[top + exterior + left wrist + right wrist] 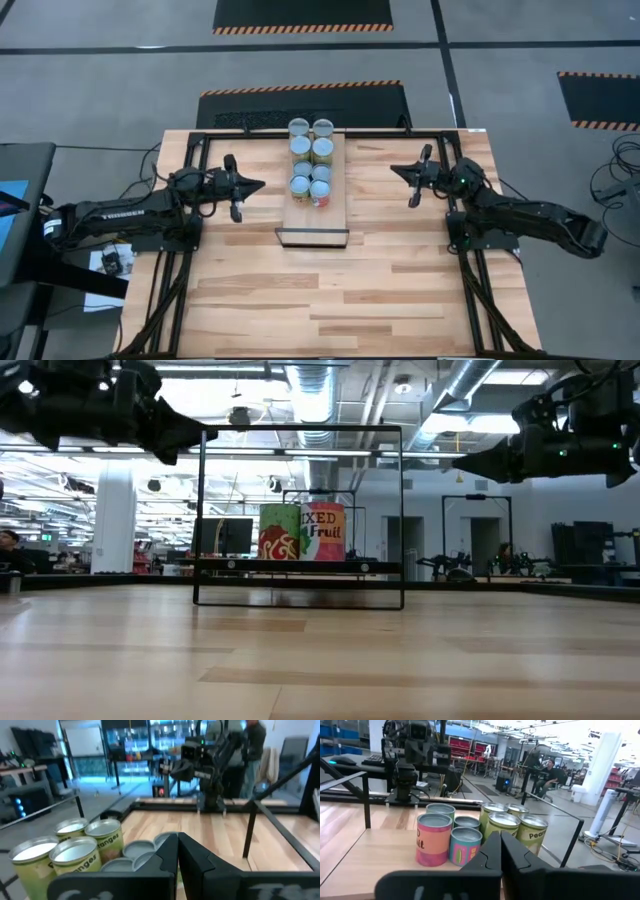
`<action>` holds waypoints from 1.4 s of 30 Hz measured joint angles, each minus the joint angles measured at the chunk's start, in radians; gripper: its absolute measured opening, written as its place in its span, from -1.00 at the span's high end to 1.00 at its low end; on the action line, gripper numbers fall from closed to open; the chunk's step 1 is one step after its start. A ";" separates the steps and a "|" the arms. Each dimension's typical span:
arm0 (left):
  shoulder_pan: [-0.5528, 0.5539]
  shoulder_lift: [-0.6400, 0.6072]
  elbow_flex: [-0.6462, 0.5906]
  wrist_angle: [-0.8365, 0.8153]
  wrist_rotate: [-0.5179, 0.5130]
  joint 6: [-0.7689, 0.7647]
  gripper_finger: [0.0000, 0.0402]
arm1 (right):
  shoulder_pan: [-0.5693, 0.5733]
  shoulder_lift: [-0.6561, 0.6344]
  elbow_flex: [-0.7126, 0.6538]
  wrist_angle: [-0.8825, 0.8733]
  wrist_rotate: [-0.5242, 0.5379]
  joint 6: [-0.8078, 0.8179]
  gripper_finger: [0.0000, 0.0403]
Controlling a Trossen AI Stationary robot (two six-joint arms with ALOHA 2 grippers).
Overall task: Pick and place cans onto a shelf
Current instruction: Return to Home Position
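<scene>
Several cans point(311, 162) stand upright in two columns on the far half of the narrow light-wood shelf point(315, 222), which lies at the table's middle with its dark edge point(313, 237) toward the near side. The nearest cans have a red-orange and a yellow-green label point(302, 532). My left gripper point(260, 185) hovers left of the shelf, shut and empty, pointing at the cans point(75, 851). My right gripper point(395, 170) hovers right of the shelf, shut and empty, also pointing at the cans point(480, 834). Both grippers are well above the tabletop in the low view.
A black metal frame point(200, 140) runs along the table's far edge and both sides, and a thin black frame point(300, 430) stands around the cans in the low view. The near half of the wooden tabletop point(330, 300) is bare. People and equipment show in the room behind.
</scene>
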 joint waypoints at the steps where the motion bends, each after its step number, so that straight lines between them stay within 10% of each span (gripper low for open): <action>1: 0.000 0.000 -0.029 0.056 0.000 -0.012 0.99 | 0.000 -0.004 0.000 0.000 0.000 0.000 0.95; 7: 0.000 -0.027 -0.169 0.256 -0.001 -0.100 0.99 | 0.000 -0.011 0.000 -0.009 0.001 0.001 0.94; 32: 0.000 -0.610 -0.171 -0.328 -0.134 -0.048 0.99 | -0.134 -0.139 -0.075 -0.059 0.002 0.051 0.97; 42: 0.000 -0.603 -0.218 -0.320 -0.142 -0.067 0.99 | -0.134 -0.161 -0.076 -0.091 0.003 0.046 0.98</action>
